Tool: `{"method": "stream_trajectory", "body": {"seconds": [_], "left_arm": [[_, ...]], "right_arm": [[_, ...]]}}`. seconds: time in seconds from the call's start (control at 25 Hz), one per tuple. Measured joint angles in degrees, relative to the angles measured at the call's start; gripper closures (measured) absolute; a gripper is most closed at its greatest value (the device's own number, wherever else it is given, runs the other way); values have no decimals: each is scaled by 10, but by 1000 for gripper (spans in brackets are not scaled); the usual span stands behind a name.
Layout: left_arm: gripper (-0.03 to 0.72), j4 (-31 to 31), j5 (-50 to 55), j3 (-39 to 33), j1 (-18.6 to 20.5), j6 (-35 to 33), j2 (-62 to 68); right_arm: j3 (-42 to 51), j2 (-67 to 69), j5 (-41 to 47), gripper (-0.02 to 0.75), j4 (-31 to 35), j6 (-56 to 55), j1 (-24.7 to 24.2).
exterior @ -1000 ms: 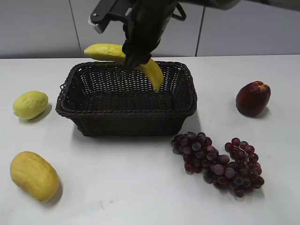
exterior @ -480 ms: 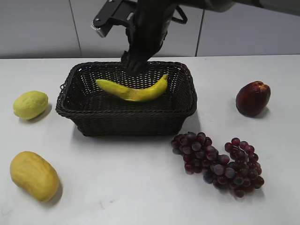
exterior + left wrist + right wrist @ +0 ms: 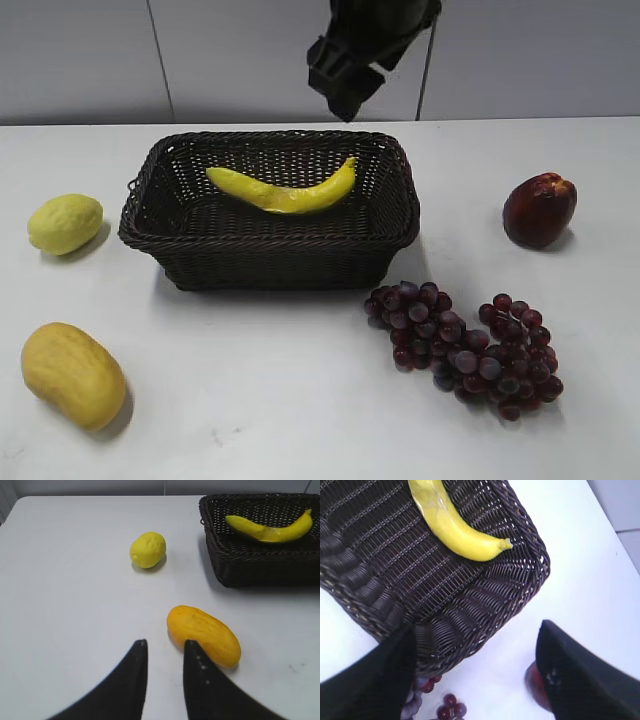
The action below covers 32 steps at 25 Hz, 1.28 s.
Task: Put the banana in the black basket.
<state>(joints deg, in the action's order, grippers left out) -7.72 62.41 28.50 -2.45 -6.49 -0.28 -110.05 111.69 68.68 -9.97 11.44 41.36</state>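
The banana [image 3: 283, 192] lies free on the floor of the black basket [image 3: 270, 262], curved side down, touching no gripper. It also shows in the left wrist view [image 3: 270, 527] and the right wrist view [image 3: 455, 530]. My right gripper [image 3: 345, 85] hangs above the basket's back rim, open and empty. In its own view the jaws [image 3: 477, 625] spread wide over the basket's corner [image 3: 470, 600]. My left gripper [image 3: 164, 647] is high over the table to the left of the basket [image 3: 260, 570], jaws a little apart and empty.
A lemon [image 3: 65, 223] and a mango [image 3: 73, 375] lie left of the basket; the mango [image 3: 204, 635] is just right of my left jaws. A grape bunch [image 3: 465, 350] lies front right. A red apple [image 3: 540, 208] lies at the right.
My right gripper held the banana over the basket, let it go, then rose and moved right. The banana dropped into the basket and now lies still.
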Motion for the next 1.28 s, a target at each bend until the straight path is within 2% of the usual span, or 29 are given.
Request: {"method": "stream_trajectory", "body": {"seconds": [0.2, 0.44, 0.68, 0.84, 1.08, 1.28], "left_arm": [[446, 0, 0, 0, 0, 0, 0], [446, 0, 0, 0, 0, 0, 0], [446, 0, 0, 0, 0, 0, 0], [446, 0, 0, 0, 0, 0, 0], [446, 0, 0, 0, 0, 0, 0], [446, 0, 0, 0, 0, 0, 0]], "right_arm": [[6, -53, 5, 152, 7, -62, 0], [78, -137, 5, 154, 67, -83, 0], [213, -215, 5, 155, 81, -109, 0], [337, -273, 5, 155, 83, -121, 0], [524, -413, -24, 155, 85, -156, 0], [624, -544, -53, 155, 82, -185, 0]]}}
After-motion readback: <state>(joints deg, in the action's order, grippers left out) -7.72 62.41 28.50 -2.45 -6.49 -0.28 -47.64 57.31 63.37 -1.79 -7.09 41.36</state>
